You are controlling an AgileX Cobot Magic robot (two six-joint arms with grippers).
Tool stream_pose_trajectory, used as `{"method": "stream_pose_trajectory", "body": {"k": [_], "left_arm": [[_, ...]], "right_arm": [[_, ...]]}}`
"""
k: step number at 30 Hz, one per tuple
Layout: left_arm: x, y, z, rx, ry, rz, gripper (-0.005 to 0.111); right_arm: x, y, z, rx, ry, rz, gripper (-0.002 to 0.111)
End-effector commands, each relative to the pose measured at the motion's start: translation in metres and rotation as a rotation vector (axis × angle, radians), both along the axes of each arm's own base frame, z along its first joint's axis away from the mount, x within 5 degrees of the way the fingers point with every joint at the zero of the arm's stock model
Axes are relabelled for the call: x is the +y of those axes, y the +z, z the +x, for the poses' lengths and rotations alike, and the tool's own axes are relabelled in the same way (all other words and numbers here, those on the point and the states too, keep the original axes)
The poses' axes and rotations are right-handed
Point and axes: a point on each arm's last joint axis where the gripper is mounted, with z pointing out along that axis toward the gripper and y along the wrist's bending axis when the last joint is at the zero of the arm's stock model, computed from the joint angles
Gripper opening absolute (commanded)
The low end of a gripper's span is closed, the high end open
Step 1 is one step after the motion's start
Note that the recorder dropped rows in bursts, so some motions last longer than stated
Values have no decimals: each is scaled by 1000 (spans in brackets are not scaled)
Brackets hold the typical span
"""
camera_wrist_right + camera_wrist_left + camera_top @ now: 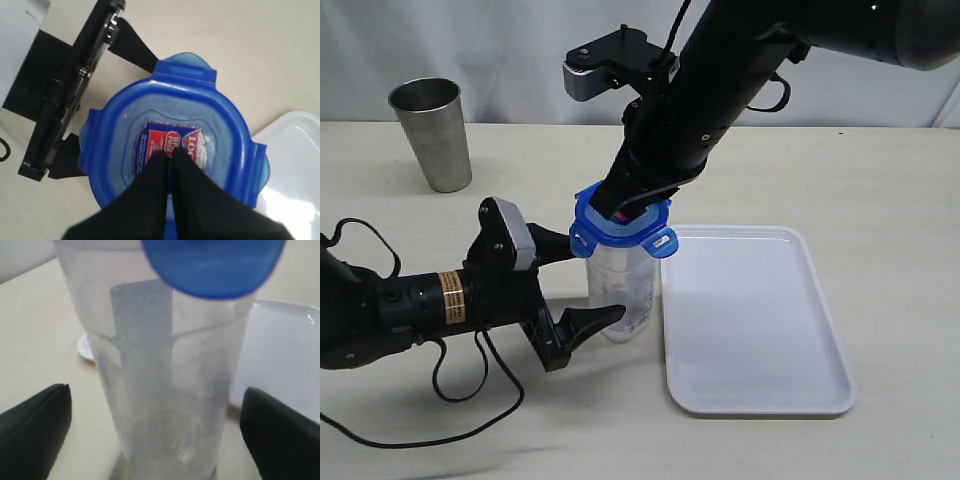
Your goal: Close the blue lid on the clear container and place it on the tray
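Right gripper (167,155) pressed together, tips on the sticker of the blue lid (200,100) atop the clear container (620,290). Left gripper (588,278) spread, flanking the container, not touching. Upright on worktop (880,180), just beside tray (750,330), at its 9 o'clock. Steel cup (432,130) well apart, toward 10 o'clock.

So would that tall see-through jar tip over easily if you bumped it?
Probably, yes: the clear container is tall and narrow, with the blue lid up top. It seems empty, so it is likely light. Its smooth plastic walls might be slippery to hold.
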Motion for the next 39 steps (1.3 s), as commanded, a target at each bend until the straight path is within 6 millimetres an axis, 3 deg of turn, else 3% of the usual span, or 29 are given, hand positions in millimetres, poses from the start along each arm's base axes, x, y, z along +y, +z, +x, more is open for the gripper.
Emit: {"method": "stream_pose_trajectory", "body": {"k": [1,15,18,21,27,32,39], "left_arm": [[-8,-3,12,11,-14,-52,85],[-27,-12,35,-23,-62,-87,84],[-28,-12,35,-22,-63,-84,73],[-27,-12,35,-21,-62,-82,55],[-26,-17,35,-4,-67,-30,2],[-27,-18,30,-15,-129,-9,0],[-22,-16,29,-28,-327,27,0]], "right_arm": [[-3,-12,0,38,7,-44,4],[-2,-12,1,32,-3,-38,4],[-2,-12,1,35,-13,-35,4],[-2,-12,1,37,-20,-33,4],[-2,-11,1,37,-20,-33,4],[-3,-1,-1,9,-35,-5,16],[-11,40,-9,-65,-154,95,46]]}}
